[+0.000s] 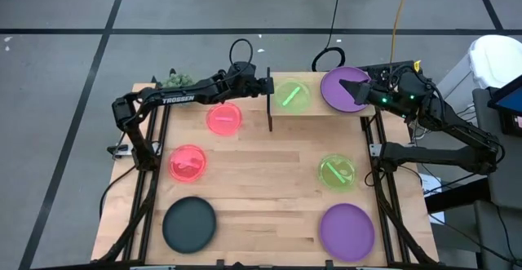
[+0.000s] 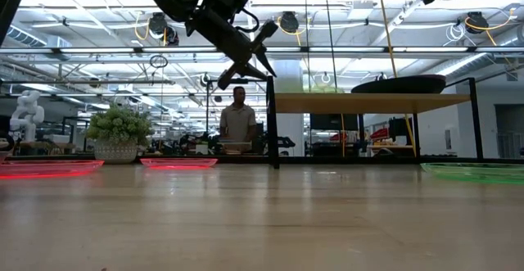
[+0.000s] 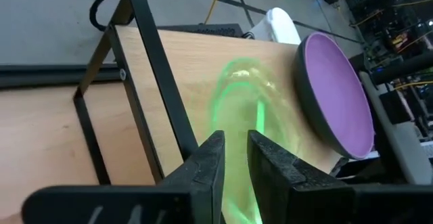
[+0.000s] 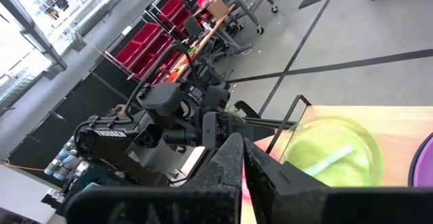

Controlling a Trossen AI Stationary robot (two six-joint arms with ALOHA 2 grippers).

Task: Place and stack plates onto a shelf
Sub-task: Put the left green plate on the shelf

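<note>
The shelf (image 1: 314,107) stands at the table's far middle. On it lie a neon green plate (image 1: 292,95) and a purple plate (image 1: 341,86) stacked in a dark teal plate (image 3: 308,99). My left gripper (image 1: 263,81) hovers at the shelf's left end, above shelf height (image 2: 260,54). It is slightly open and empty, and it points at the green plate (image 3: 240,95). My right gripper (image 1: 359,90) is shut and empty, raised high over the purple plate. Two pink-red plates (image 1: 224,119) (image 1: 188,162), a teal plate (image 1: 189,223), a green plate (image 1: 336,172) and a purple plate (image 1: 347,231) lie flat on the table.
A small spiky plant in a pot (image 1: 175,80) stands at the far left corner. The shelf's dark side frame (image 3: 159,95) is right in front of my left gripper. A person (image 2: 239,119) stands in the room behind the table.
</note>
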